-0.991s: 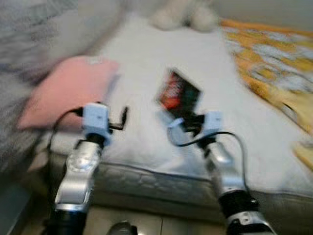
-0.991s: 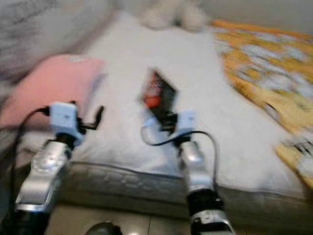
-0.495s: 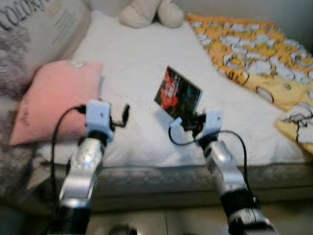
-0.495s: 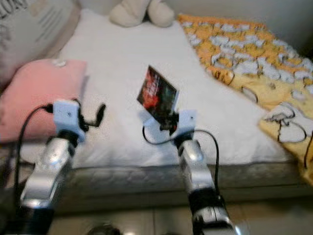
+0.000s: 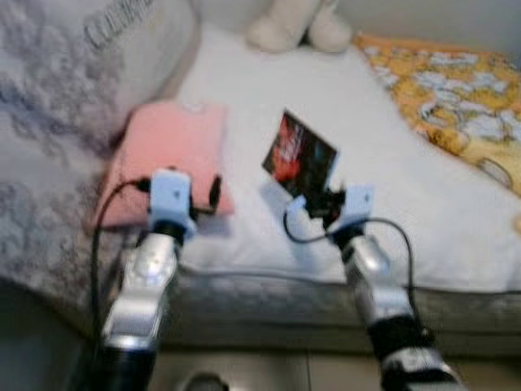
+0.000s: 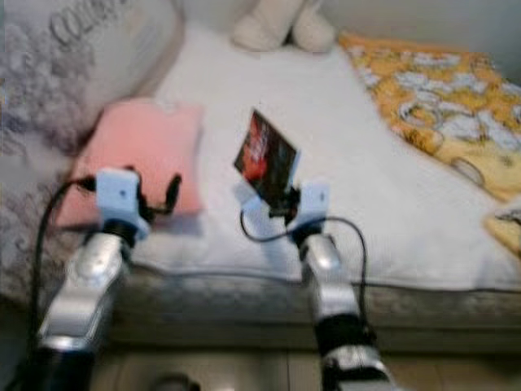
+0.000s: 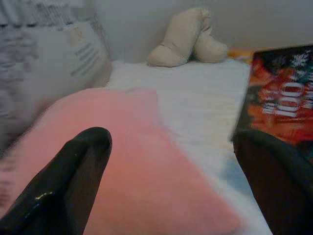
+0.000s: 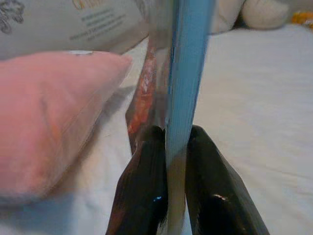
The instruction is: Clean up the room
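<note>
I stand at the foot of a bed (image 5: 423, 204) covered with a white sheet, both arms raised in front of me. My right gripper (image 5: 319, 203) is clamped on the lower edge of a book (image 5: 299, 156), a thin one with a dark cover marked in red and orange, and I hold it upright and tilted above the white sheet, clear of the mattress. In my right wrist view the two black fingers (image 8: 144, 191) press against either side of the book, whose pale blue edge runs straight up between them. My left gripper (image 5: 213, 193) hangs in the air just beside the near corner of a pink pillow (image 5: 167, 163), its fingers spread apart with nothing between them; the left wrist view looks out over the pink fabric between the two wide-set fingertips (image 7: 73, 176), with the book's cover off to one side. The pink pillow lies at the left side of the bed, against a large grey pillow (image 5: 73, 122) with printed lettering. At the far end of the bed sits a cream stuffed toy (image 5: 299, 24). Along the right side of the mattress lies a yellow blanket (image 5: 456, 98) with a white pattern, well apart from the book.
</note>
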Motion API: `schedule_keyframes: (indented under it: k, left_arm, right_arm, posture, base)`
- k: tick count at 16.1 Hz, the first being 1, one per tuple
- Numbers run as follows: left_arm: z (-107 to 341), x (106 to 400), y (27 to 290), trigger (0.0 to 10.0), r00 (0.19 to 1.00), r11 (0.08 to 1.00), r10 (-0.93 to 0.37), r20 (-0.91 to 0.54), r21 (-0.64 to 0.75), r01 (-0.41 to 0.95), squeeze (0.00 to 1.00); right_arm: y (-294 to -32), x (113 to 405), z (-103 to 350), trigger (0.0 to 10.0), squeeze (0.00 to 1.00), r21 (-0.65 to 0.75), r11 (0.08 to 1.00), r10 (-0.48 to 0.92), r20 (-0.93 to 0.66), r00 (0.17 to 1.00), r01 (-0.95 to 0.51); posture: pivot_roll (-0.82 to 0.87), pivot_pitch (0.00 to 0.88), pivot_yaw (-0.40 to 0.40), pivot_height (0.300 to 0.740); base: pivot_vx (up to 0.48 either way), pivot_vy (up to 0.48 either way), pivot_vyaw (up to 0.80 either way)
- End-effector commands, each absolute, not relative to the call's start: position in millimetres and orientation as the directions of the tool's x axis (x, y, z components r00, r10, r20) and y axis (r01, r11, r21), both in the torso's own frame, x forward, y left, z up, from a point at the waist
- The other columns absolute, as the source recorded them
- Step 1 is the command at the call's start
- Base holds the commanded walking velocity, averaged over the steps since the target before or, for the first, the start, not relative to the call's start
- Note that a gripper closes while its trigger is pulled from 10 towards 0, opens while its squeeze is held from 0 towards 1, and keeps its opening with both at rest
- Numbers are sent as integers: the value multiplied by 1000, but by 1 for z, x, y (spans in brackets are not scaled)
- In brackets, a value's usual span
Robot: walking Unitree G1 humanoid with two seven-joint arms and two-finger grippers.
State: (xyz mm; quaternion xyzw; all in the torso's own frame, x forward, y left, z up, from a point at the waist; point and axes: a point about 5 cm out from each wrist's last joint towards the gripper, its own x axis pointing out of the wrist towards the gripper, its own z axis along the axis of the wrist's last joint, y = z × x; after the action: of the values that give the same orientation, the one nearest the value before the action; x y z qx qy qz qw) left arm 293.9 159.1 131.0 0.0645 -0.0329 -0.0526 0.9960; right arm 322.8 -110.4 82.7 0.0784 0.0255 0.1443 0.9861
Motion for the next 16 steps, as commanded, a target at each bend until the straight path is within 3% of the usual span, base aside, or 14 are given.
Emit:
schedule_keyframes:
  k: [1, 5, 10, 16]
  left_arm:
    - [137, 296, 149, 10000, 987, 983, -138, 79, 136, 126, 0]
    - [138, 297, 149, 10000, 987, 982, -138, 80, 139, 126, 0]
    - [155, 287, 148, 10000, 980, 983, -149, 130, 123, 133, 0]
    - [181, 266, 148, 10000, 967, 977, -196, 162, 116, 179, 0]
  right_arm:
    - [-122, 329, 97, 0, 0, 155, 954, 254, 37, 966, -257]
    - [-126, 340, 102, 0, 0, 212, 956, 201, 29, 979, -203]
    - [-131, 377, 138, 0, 0, 451, 882, 122, 56, 991, -134]
    - [-93, 385, 132, 0, 0, 700, 704, 185, -16, 983, -121]
  posture:
    - [148, 4, -46, 732]
    - [154, 12, -43, 732]
    - [217, 83, -25, 732]
    - [338, 158, -31, 732]
  base:
    - [480, 0, 0]
    - [463, 0, 0]
    - [0, 0, 0]
    - [0, 0, 0]
